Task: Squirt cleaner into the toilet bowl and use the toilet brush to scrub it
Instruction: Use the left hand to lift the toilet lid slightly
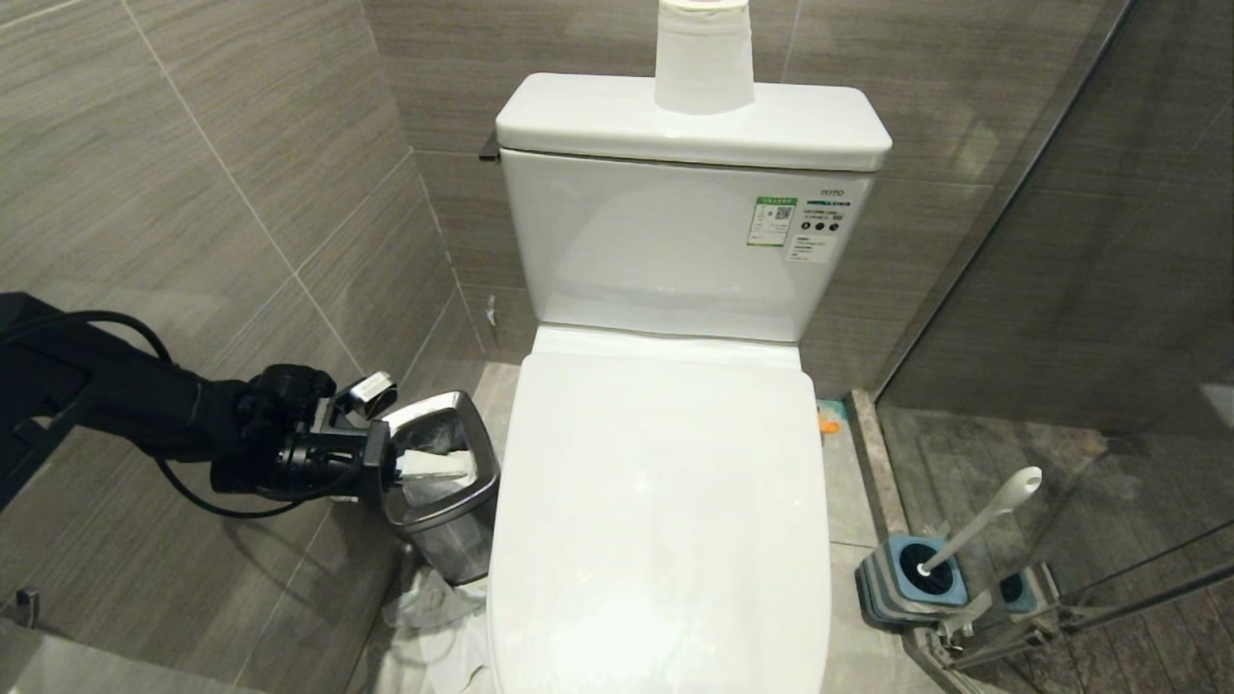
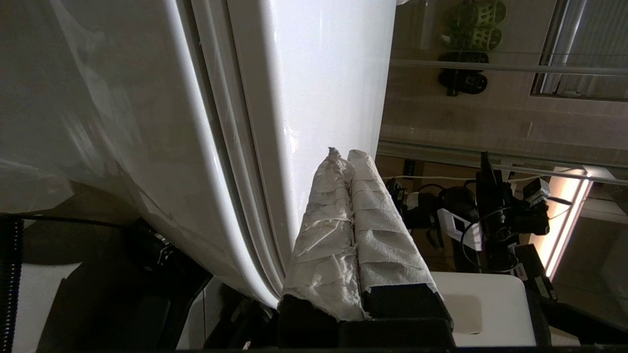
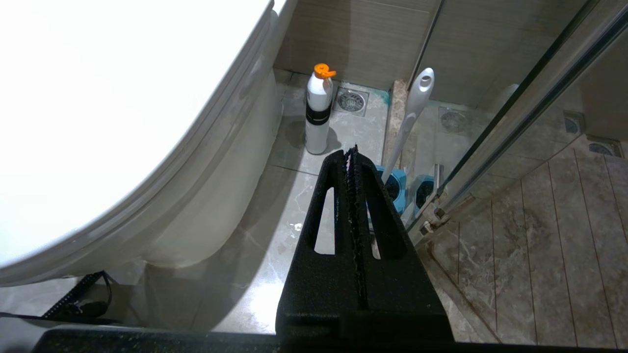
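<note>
Jaws of both grippers closed, empty; left gripper (image 1: 439, 469) over waste bin (image 1: 463, 540); shut lid (image 1: 665, 520) covers toilet bowl.

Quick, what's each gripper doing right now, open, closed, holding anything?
Left gripper: closed, holding nothing, its paper-wrapped fingers pressed together beside the glossy white toilet's closed lid.
Right gripper: closed, empty, black fingers together above the floor.

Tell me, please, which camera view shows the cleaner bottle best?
The right wrist view: the cleaner bottle stands whole on the floor beside the toilet, orange cap and all. The head view shows only a speck of orange behind the toilet lid; the left wrist view shows none.
</note>
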`<state>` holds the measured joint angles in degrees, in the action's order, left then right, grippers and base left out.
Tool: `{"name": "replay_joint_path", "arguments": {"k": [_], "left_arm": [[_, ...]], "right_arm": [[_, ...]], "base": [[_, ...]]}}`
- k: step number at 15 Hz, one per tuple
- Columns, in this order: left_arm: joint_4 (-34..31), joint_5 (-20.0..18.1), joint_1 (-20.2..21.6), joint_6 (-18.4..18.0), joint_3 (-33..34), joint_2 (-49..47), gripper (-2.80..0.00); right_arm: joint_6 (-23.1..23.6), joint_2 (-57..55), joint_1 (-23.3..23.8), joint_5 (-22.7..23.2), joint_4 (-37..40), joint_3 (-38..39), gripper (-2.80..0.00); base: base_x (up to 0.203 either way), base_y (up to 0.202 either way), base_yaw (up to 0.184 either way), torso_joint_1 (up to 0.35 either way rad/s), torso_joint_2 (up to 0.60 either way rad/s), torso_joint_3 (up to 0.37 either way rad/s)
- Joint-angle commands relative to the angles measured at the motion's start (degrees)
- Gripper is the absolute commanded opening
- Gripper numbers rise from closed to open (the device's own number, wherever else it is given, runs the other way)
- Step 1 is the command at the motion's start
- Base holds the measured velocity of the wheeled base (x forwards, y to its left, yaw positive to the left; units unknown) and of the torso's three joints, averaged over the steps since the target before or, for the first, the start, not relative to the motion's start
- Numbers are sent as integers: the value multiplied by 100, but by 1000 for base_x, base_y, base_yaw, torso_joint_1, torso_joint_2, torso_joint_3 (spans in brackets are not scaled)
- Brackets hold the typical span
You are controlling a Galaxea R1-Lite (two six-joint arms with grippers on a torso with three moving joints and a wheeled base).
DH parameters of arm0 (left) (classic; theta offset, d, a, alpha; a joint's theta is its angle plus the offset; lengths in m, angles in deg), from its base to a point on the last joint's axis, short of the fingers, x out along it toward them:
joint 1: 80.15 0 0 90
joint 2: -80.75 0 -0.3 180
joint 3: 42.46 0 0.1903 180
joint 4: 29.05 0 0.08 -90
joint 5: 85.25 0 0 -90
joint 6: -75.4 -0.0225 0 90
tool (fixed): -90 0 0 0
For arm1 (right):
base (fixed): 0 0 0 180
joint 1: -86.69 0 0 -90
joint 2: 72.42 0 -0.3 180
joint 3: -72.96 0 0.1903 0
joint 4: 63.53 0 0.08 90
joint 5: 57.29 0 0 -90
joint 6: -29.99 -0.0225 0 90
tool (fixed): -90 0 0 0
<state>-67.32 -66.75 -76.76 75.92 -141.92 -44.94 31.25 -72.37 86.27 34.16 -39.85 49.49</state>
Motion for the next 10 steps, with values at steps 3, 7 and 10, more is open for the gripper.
{"name": "replay_joint_path", "arguments": {"k": [3, 7, 10], "left_arm": [[13, -199, 48, 10, 24, -78, 0], [14, -215, 39, 10, 68, -17, 0], [15, -243, 128, 10, 77, -27, 0]], "right_arm": [[-2, -5, -2, 4, 4, 1, -280], [6, -5, -2, 4, -5, 1, -280], [1, -5, -2, 4, -1, 1, -280]], "base": [[0, 0, 0, 0, 0, 0], [0, 0, 0, 0, 0, 0], [0, 0, 0, 0, 0, 0]]}}
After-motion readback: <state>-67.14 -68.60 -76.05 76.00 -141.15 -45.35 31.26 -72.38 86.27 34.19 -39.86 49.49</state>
